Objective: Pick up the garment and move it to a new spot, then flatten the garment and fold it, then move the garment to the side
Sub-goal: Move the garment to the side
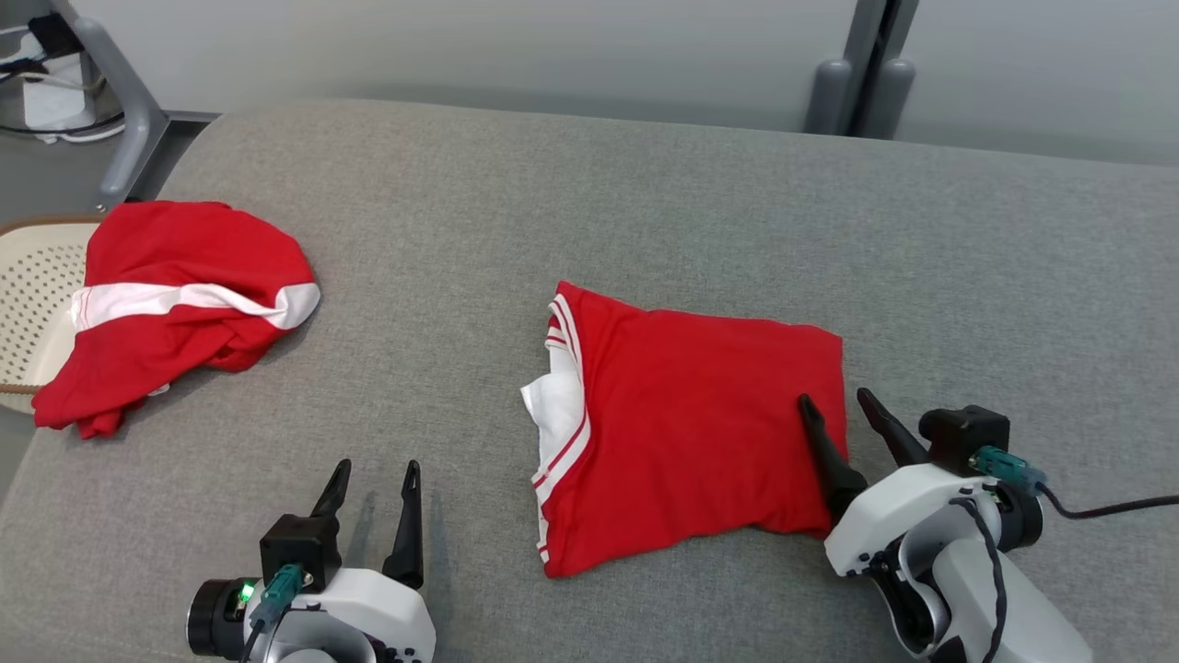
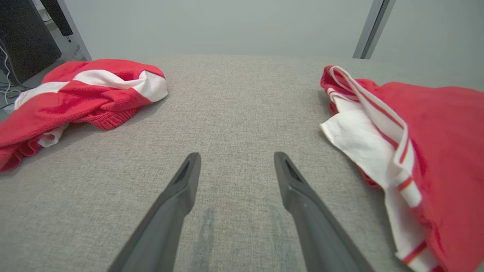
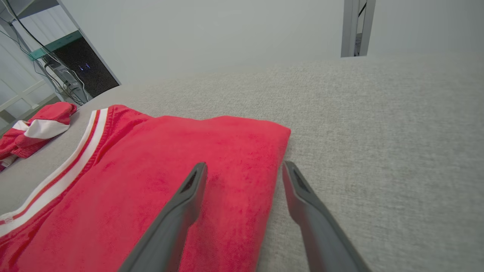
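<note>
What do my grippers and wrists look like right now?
Both the left gripper and right gripper have two long, tapering dark fingers on a glossy white wrist shell with a black block. Each carries a teal plug; a black cable trails from the right one, and a green light glows on the left wrist.

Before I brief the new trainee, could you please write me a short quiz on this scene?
1. True or false: the right gripper is shut on the folded red garment.
2. Where does the crumpled red-and-white garment lie? A) by the cream basket, at the far left; B) under the right gripper; C) on top of the folded red garment.
3. Which gripper has one finger over the folded red garment's edge and the other finger beside it?
Key: 1 false, it is open; 2 A; 3 the right gripper.
</note>
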### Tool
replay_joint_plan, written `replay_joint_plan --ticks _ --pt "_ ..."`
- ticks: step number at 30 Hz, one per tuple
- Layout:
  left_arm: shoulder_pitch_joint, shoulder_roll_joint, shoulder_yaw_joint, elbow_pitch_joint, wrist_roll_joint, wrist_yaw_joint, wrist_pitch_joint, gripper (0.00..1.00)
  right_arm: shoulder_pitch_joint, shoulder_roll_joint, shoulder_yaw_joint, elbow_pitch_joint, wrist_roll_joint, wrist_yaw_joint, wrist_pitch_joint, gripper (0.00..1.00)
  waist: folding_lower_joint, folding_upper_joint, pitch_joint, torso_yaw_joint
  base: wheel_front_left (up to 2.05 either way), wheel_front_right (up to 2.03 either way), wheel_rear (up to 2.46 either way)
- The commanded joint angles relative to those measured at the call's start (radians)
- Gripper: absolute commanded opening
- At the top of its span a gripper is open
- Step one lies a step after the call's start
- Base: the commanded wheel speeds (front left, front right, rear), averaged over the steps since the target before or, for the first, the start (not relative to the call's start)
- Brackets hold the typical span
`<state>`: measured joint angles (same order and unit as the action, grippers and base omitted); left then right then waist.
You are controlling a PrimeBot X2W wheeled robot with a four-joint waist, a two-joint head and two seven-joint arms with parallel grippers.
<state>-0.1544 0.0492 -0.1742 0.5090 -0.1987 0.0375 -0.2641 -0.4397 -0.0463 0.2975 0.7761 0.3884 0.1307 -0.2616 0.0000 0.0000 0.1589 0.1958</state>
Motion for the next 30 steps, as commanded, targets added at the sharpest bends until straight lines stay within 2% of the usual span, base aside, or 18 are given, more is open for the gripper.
replay_joint_plan --ticks 1,6,10,11,12,13,16,21,28,29,30 --pt "-0.018 0.004 0.001 -0.004 -0.002 0.001 0.0 1.0 -0.017 -0.009 -0.007 0.034 0.028 0.0 -0.004 1.0 0.0 0.0 0.025 0.028 0.0 0.0 0.0" --pt "-0.027 0.004 -0.001 -0.01 -0.017 -0.003 0.0 1.0 -0.081 -0.008 -0.008 0.166 0.068 0.0 -0.003 1.0 0.0 0.0 0.044 0.046 0.0 0.0 0.0" --pt "-0.028 0.004 -0.005 -0.011 -0.016 0.002 0.0 1.0 -0.093 -0.004 0.058 0.241 0.128 0.0 0.001 1.0 0.0 0.0 0.051 0.045 0.0 0.0 0.0" --pt "-0.03 0.004 -0.006 -0.012 -0.015 0.003 0.0 1.0 -0.095 -0.002 0.08 0.251 0.146 0.0 0.003 0.49 0.0 0.0 0.051 0.043 0.0 0.0 0.0" --pt "-0.032 0.003 -0.006 -0.012 -0.014 0.004 0.0 1.0 -0.097 -0.001 0.102 0.257 0.158 0.0 0.003 0.18 0.0 0.0 0.051 0.039 0.0 0.0 0.0" --pt "-0.034 0.004 -0.005 -0.012 -0.013 0.004 0.0 1.0 -0.102 0.0 0.124 0.261 0.172 0.0 0.004 0.0 0.0 0.0 0.05 0.035 0.0 0.0 0.0" --pt "-0.035 0.004 -0.006 -0.014 -0.007 -0.002 0.0 1.0 -0.115 -0.003 0.158 0.248 0.201 0.0 0.003 0.0 0.0 0.0 0.043 0.015 0.0 0.0 0.0" --pt "-0.03 0.004 0.01 -0.012 0.013 -0.01 0.0 1.0 -0.115 -0.011 0.159 0.212 0.208 0.0 -0.002 0.0 0.0 0.0 0.021 -0.05 0.0 0.0 0.0" --pt "-0.011 0.003 0.03 -0.017 0.035 -0.031 0.0 1.0 -0.072 -0.01 0.165 0.143 0.21 0.0 -0.002 0.0 0.0 0.0 -0.008 -0.237 0.0 0.0 0.0" --pt "-0.011 0.003 0.03 -0.017 0.035 -0.031 0.0 1.0 -0.072 -0.01 0.165 0.143 0.21 0.0 -0.002 0.0 0.0 0.0 -0.008 -0.237 0.0 0.0 0.0" --pt "-0.014 0.004 0.031 -0.019 0.039 -0.032 0.0 1.0 -0.065 -0.01 0.167 0.133 0.213 0.0 -0.002 0.0 0.0 0.0 -0.01 -0.266 0.0 0.0 0.0"
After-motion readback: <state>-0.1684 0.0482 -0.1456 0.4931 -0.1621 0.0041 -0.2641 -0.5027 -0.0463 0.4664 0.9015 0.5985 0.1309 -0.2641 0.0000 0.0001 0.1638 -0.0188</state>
